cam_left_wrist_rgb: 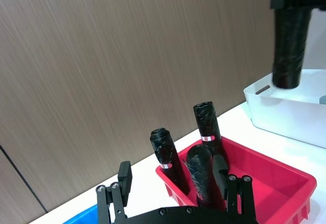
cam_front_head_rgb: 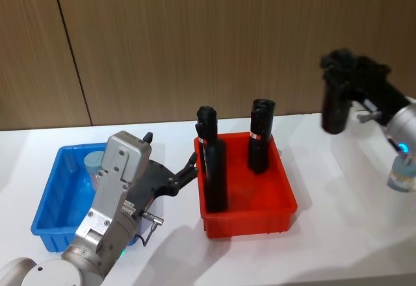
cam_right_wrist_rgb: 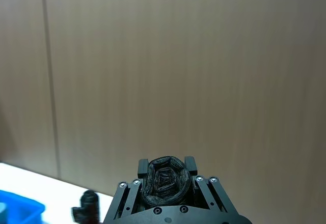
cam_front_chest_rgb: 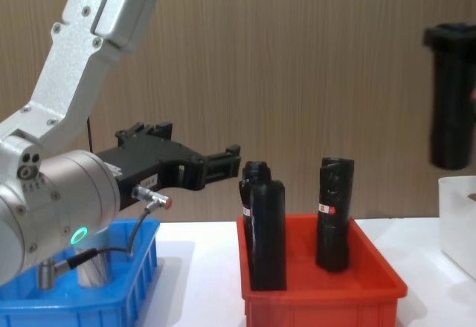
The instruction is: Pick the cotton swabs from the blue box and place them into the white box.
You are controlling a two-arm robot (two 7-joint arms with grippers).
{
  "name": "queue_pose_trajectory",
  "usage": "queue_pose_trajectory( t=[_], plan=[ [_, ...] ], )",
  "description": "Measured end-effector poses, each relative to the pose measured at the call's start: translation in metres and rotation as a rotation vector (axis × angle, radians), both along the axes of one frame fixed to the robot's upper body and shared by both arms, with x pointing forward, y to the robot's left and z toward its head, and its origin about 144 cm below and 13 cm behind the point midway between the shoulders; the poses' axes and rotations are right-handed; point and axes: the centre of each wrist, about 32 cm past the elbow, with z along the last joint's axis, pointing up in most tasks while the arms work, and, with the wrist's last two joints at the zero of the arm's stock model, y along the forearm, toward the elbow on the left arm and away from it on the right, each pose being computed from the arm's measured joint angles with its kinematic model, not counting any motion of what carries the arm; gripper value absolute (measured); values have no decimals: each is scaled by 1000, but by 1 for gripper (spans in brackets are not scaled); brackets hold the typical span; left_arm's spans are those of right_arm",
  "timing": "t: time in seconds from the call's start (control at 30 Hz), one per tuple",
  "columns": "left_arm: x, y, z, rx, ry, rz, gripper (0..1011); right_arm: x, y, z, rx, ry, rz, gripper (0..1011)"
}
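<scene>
My right hand (cam_front_head_rgb: 333,101) holds a black bottle (cam_front_chest_rgb: 451,96) up above the white box (cam_left_wrist_rgb: 288,113).
Taking the red bin (cam_front_head_rgb: 247,192) as centre: I see my left hand (cam_front_head_rgb: 188,169) spread open and empty just beside its left wall, over the gap to the blue box (cam_front_head_rgb: 55,198), where a cotton swabs jar (cam_front_head_rgb: 96,164) sits; three black bottles (cam_front_head_rgb: 260,136) stand in the red bin; the white box lies to its right on the tabletop (cam_front_head_rgb: 338,234).

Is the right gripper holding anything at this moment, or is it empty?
Holding. The right gripper is shut on a black bottle, lifted upright in the air above the white box.
</scene>
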Motion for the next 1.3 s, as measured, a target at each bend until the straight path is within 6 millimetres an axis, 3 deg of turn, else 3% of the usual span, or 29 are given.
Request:
queue_pose_trajectory(
  t=[0.57, 0.87, 1.3],
  plan=[
    [0, 0, 0, 0, 0, 0, 1004, -23, -46, 12, -53, 21, -245, 413],
    [0, 0, 0, 0, 0, 0, 1004, -27, -59, 10, -64, 45, -296, 413],
    [0, 0, 0, 0, 0, 0, 1004, -32, -66, 10, -71, 51, -318, 791]
  ],
)
